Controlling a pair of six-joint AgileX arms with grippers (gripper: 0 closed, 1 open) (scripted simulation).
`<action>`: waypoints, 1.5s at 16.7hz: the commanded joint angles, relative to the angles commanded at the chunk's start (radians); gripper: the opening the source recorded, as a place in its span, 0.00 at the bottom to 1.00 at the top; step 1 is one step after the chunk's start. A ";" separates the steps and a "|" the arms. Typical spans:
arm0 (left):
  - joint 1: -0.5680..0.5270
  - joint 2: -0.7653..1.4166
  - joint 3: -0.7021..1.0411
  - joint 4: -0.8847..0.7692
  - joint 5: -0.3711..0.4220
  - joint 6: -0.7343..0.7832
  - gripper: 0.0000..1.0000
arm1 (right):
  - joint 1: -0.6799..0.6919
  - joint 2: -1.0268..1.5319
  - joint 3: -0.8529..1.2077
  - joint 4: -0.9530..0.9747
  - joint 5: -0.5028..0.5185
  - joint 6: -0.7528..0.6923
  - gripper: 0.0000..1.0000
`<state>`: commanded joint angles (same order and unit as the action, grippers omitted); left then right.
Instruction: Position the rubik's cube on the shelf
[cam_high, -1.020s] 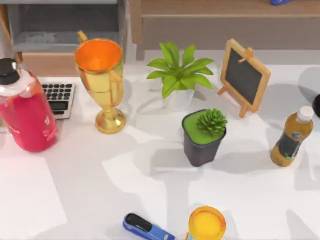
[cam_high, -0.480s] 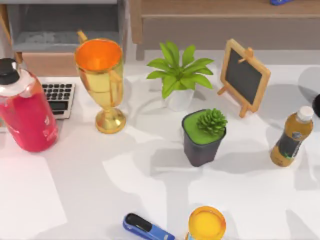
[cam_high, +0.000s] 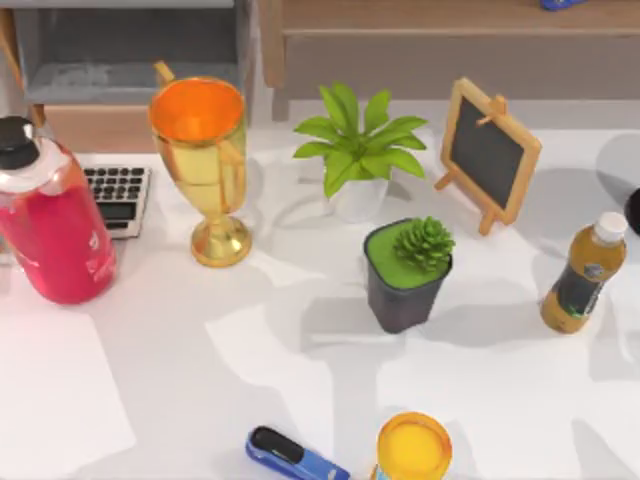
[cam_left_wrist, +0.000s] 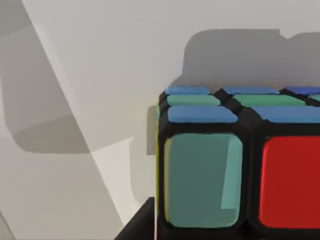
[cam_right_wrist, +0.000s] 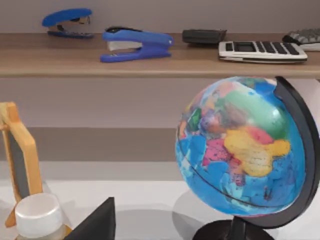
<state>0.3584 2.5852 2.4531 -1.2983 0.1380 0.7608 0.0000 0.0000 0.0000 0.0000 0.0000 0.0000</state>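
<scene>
Barely anything differs from a second ago: top view static. Left wrist view has the rubik's cube (cam_left_wrist: 240, 160) close up, resting on the white worktop (cam_left_wrist: 100, 50), not on the shelf (cam_right_wrist: 100, 62). Claw state: cannot tell. Transfer not begun.

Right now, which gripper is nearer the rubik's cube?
Left. Its wrist view has the rubik's cube right up close; the right wrist view faces a globe and the shelf instead.
</scene>
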 joint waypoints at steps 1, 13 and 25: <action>-0.001 -0.003 -0.011 0.000 -0.012 -0.014 0.00 | 0.000 0.000 0.000 0.000 0.000 0.000 1.00; -0.009 0.048 0.089 -0.132 -0.085 -0.141 0.00 | 0.000 0.000 0.000 0.000 0.000 0.000 1.00; -0.001 0.069 0.274 -0.197 0.002 0.009 0.00 | 0.000 0.000 0.000 0.000 0.000 0.000 1.00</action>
<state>0.3579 2.6540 2.7269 -1.4957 0.1405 0.7701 0.0000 0.0000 0.0000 0.0000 0.0000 0.0000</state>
